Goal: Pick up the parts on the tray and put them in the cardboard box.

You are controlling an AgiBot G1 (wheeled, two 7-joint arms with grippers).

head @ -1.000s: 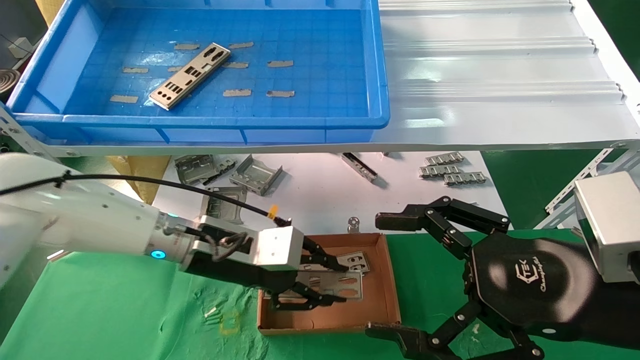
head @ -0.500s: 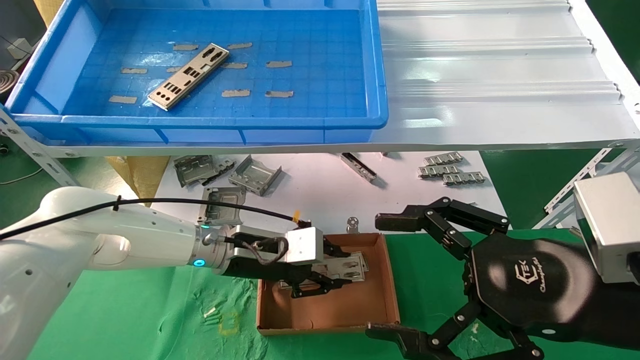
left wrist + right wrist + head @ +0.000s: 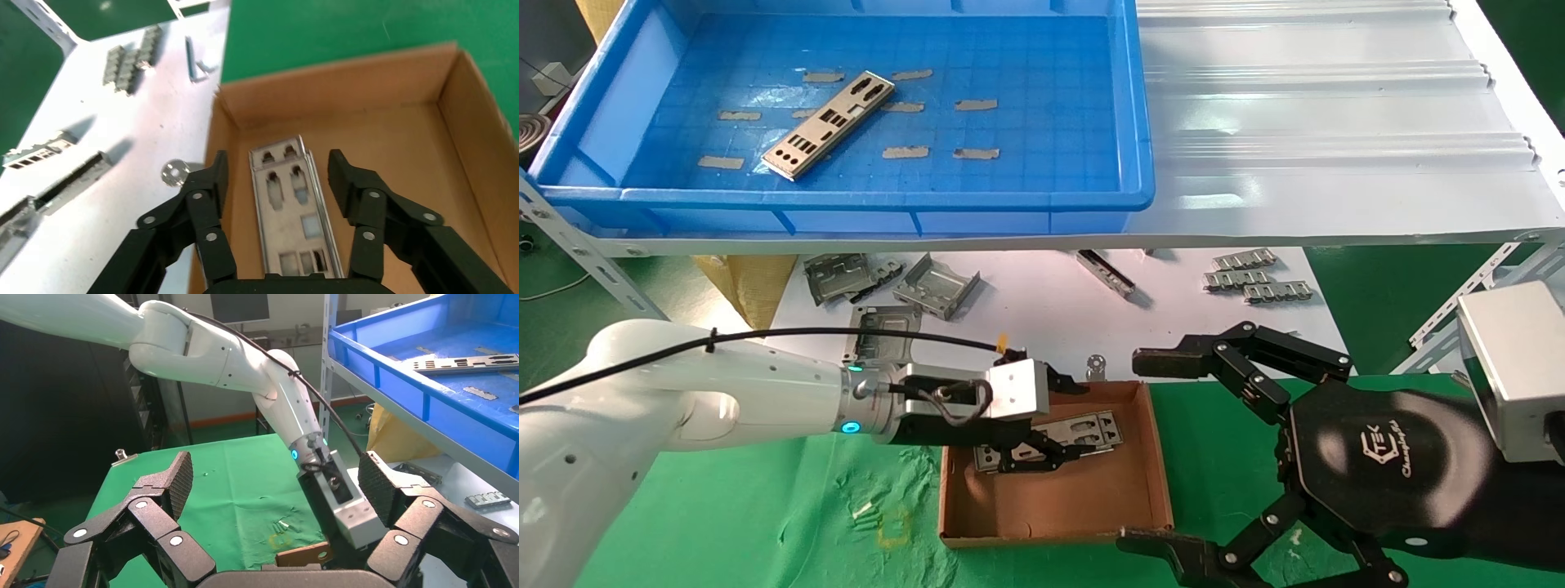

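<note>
One silvery part [image 3: 829,124] lies slanted on the floor of the blue tray [image 3: 887,198], which is also in the right wrist view [image 3: 398,361] with its part [image 3: 465,362]. My left gripper [image 3: 1079,419] hovers open over the far half of the cardboard box [image 3: 1058,498]. Under it a part [image 3: 1091,430] lies flat on the box floor, seemingly on top of another. In the left wrist view that part [image 3: 291,208] runs lengthwise between the spread fingers of the left gripper [image 3: 278,162], touching neither. My right gripper [image 3: 1138,449] stays open beside the box's right wall.
The tray sits on a white ribbed sheet [image 3: 1336,122] on a raised shelf. Below it, a white surface carries grey folded brackets [image 3: 936,286], toothed strips [image 3: 1258,282] and a small washer [image 3: 1097,363]. Green cloth [image 3: 723,506] surrounds the box.
The left gripper carried a part over the box, moved toward its far wall and opened; the part now lies loose in the box. The right arm has not moved.
</note>
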